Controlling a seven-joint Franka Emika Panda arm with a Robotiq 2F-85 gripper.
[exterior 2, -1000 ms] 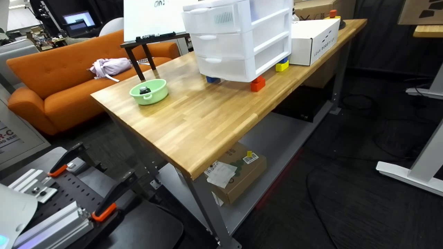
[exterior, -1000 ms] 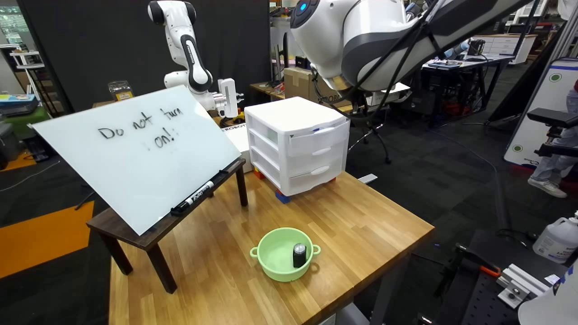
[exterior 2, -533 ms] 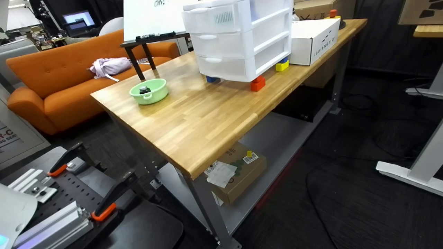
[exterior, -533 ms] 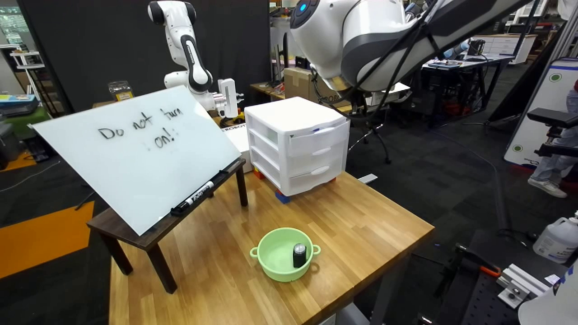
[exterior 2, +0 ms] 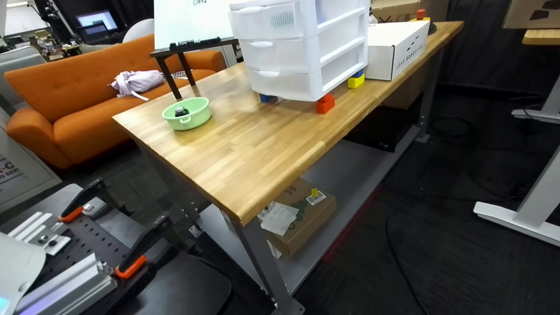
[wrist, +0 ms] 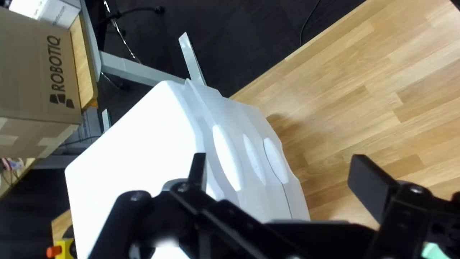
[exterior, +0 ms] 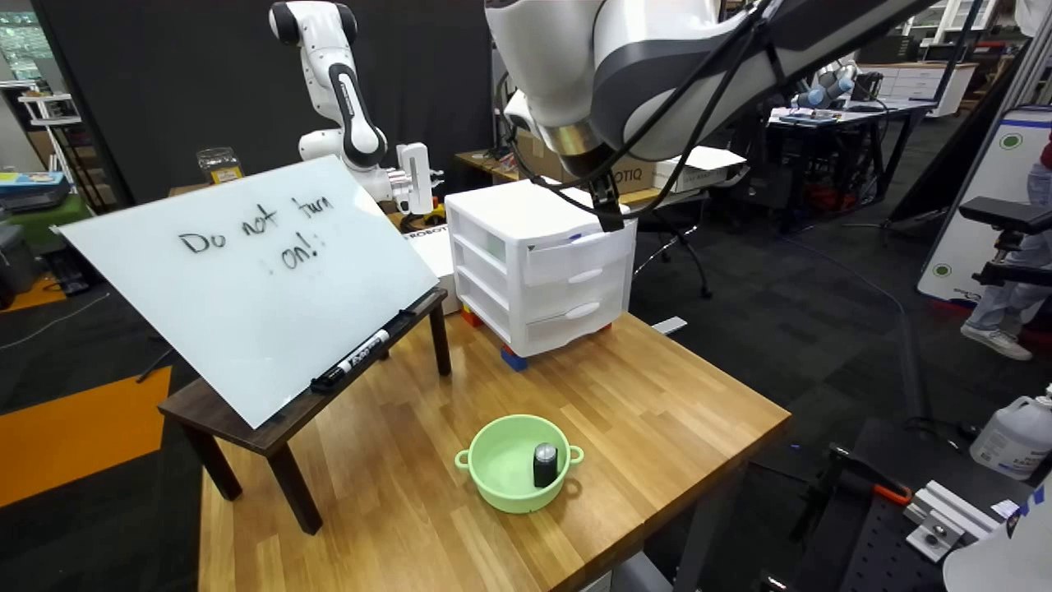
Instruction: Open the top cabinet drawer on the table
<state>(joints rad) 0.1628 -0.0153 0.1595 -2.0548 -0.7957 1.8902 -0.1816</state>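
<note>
The top cabinet drawer (exterior: 552, 261) is the uppermost of three in a white plastic cabinet (exterior: 534, 205) on the wooden table (exterior: 394, 510). It looks shut in both exterior views (exterior 2: 262, 24). In the wrist view its long white handle (wrist: 226, 157) lies between my spread fingers, nearer the left one. My gripper (wrist: 279, 162) is open and empty. The left finger overlaps the cabinet's top edge in the picture; the right one is over the table beyond the front. In an exterior view a black finger (exterior: 609, 215) hangs at the top drawer's front; contact cannot be told.
A whiteboard (exterior: 255, 263) leans on a dark stand (exterior: 238, 419). A green bowl (exterior: 501, 489) with a black object (exterior: 545, 465) stands in front of the cabinet. Coloured blocks (exterior 2: 326, 104) support the cabinet. A white box (exterior 2: 385, 52) is behind it. Cables (exterior: 690, 156) hang from my arm.
My arm has swung left in an exterior view, bringing the gripper to the cabinet's front top edge. The drawers have not moved.
</note>
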